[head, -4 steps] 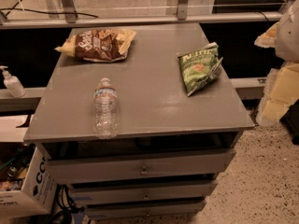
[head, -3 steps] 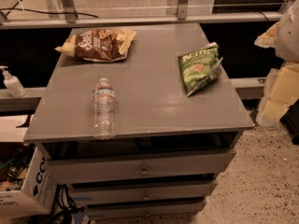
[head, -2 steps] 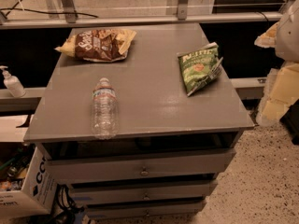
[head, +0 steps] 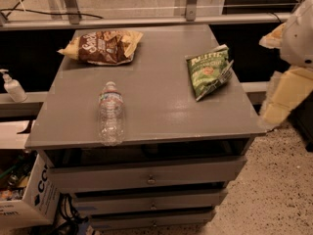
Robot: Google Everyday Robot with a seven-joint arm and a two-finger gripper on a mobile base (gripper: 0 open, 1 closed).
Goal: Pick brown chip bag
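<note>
The brown chip bag [head: 101, 46] lies flat at the far left corner of the grey cabinet top [head: 156, 106]; it has a dark brown front with white lettering and yellow-tan ends. My gripper [head: 281, 35] hangs at the right edge of the view, off the cabinet's right side and level with its far half. It is well apart from the brown bag, with the whole cabinet top between them. It holds nothing that I can see.
A smaller green chip bag [head: 209, 71] lies at the right side of the top. A clear water bottle [head: 110, 114] lies on its side near the front left. Drawers [head: 149, 177] are below. A cardboard box [head: 29, 202] and a pump bottle [head: 11, 86] are at the left.
</note>
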